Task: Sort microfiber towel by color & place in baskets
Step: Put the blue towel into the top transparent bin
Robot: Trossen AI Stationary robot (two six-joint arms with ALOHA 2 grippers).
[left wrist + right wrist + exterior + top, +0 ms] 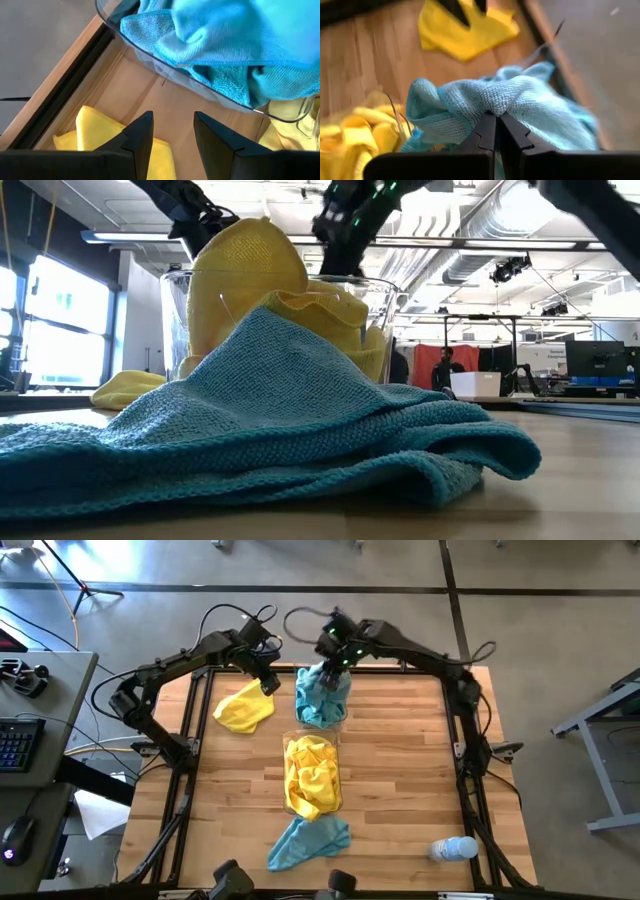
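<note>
No writing shows on the teal towel (520,102) pinched by the right claw (496,122).

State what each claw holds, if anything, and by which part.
The right claw pinches a teal towel by a bunched fold on top, over the far basket. The left claw holds nothing.

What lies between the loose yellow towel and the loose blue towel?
In the high view, bare wood lies between the loose yellow towel and the loose blue towel; the yellow-filled basket stands beside it.
</note>
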